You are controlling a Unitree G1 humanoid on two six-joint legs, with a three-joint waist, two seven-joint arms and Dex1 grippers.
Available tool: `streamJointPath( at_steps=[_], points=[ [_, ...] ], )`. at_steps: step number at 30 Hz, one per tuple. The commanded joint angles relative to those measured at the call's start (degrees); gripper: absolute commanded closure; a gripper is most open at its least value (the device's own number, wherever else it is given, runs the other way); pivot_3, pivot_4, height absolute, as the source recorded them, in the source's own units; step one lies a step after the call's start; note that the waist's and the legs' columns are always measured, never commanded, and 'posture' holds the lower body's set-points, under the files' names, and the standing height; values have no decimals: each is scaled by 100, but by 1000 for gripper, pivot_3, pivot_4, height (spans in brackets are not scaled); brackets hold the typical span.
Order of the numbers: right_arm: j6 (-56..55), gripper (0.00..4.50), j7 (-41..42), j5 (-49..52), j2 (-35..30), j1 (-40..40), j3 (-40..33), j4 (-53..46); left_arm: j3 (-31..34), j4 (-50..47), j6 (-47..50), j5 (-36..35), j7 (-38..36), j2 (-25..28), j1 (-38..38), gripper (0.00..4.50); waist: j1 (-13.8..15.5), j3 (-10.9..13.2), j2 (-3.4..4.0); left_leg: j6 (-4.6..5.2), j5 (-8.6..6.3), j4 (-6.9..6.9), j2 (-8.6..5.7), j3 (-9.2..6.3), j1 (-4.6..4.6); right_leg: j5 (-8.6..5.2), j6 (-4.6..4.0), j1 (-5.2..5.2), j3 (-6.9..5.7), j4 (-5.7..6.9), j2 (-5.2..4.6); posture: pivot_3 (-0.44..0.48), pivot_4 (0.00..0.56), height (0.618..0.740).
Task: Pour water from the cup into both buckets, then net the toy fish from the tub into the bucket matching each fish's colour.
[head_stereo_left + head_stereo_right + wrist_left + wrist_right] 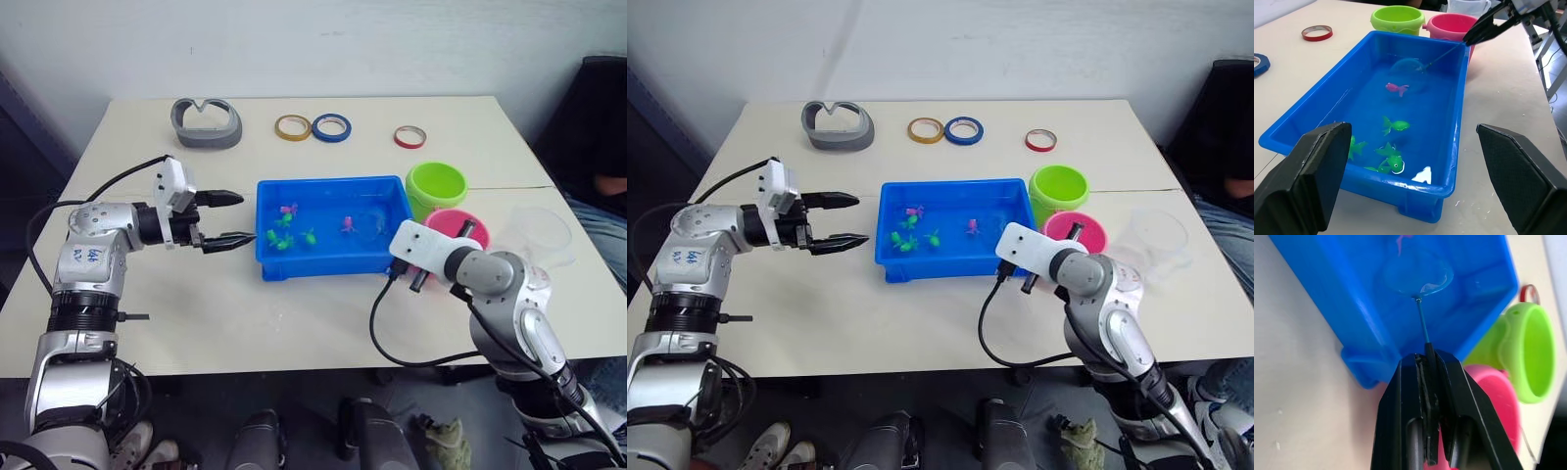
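The blue tub (323, 264) sits mid-table with water, several green toy fish (284, 238) and a pink one at its left end and another pink one (348, 225) further right. Beside its right end stand the lime green bucket (436, 186) and, nearer me, the pink bucket (453, 223). The clear cup (539, 235) stands right of the pink bucket. My right gripper (1427, 355) is shut on the net's thin handle (1422, 325) at the tub's right near corner. The net's hoop (1418, 274) lies in the water, no fish in it. My left gripper (230, 217) hovers open just left of the tub.
Along the table's far side lie a grey curved holder (206, 123) and yellow (292, 126), blue (331, 126) and red (410, 137) tape rings. A person (600, 211) sits off the right edge. Bare tabletop lies in front of the tub.
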Motion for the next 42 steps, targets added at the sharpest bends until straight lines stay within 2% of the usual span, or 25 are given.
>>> streamJointPath(
  at_steps=[1,11,20,28,37,42],
  points=[
    [182,4500,-199,207,196,-186,-47,-35,189,-316,67,-159,60,123,23,31,1,0,0,0,0,0,0,0,0,0,0,0,0,0,0,0,150,713],
    [1220,4500,-430,970,650,-552,-340,-219,202,-422,138,-201,131,139,66,31,-5,0,0,1,0,-1,1,-1,0,0,0,0,0,0,-2,0,150,713],
    [2884,4500,-421,2179,837,-1085,-996,-1032,172,-232,91,-234,73,100,-76,31,-2,0,1,2,-1,-3,2,-3,-2,0,0,-2,0,-1,-6,0,150,713],
    [3723,4500,-445,3264,352,-1041,-1252,-1928,143,-145,82,-271,-13,28,-227,31,0,0,1,7,-6,-8,2,-6,-4,0,0,-2,-1,-10,-9,0,150,713],
    [3910,4500,-881,4109,155,-1086,-1498,-2057,86,-11,6,-241,-77,-29,-330,31,-2,0,1,24,-17,-11,6,-6,-4,-1,-1,-4,0,-36,-8,0,150,713],
    [3944,4500,-1092,4442,54,-970,-1889,-2096,68,-41,50,-273,-175,-56,-348,31,4,0,1,24,-17,-11,3,-5,-6,0,-1,-3,1,-40,-12,0,150,713]
  ],
)
